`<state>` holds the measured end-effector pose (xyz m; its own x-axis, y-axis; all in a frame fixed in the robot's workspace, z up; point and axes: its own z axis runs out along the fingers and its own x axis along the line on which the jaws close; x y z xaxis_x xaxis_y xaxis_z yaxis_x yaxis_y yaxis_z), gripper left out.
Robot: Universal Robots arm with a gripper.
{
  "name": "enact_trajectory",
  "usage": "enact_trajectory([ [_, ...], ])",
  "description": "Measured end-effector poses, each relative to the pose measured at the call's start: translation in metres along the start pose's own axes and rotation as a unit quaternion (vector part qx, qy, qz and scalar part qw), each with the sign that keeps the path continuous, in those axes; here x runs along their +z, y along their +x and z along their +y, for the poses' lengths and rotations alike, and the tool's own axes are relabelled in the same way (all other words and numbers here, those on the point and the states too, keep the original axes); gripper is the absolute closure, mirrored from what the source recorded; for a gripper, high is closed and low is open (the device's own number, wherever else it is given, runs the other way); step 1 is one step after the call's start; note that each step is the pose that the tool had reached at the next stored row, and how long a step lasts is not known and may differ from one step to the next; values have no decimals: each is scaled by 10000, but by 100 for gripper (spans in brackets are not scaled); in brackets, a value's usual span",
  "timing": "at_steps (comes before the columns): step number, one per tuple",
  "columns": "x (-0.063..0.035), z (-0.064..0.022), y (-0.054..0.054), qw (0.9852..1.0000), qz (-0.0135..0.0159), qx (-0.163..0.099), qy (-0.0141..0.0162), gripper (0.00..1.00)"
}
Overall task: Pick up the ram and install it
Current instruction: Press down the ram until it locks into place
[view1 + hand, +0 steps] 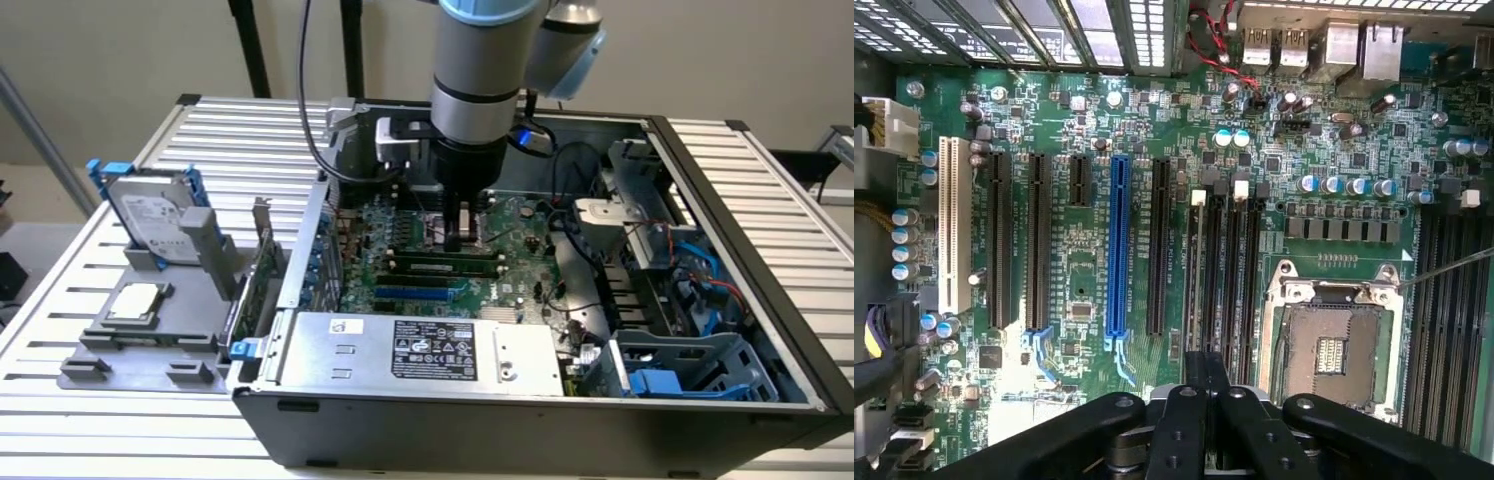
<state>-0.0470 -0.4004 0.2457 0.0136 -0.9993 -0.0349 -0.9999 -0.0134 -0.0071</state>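
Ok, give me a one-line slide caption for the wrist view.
Shut gripper poised over the green motherboard, above its black memory slots beside the empty processor socket.

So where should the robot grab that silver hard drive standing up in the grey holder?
Probably by its top end, coming from above, jaws pinching the two flat faces. The hard drive stands almost upright with its bottom tucked in the grey holder and blue rails along its narrow sides, so the top is freest.
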Motion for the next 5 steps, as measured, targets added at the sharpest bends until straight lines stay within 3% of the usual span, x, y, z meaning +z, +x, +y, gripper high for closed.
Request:
enact_trajectory([
  [5,-1,0,0,10000,1,0,-1,89],
])
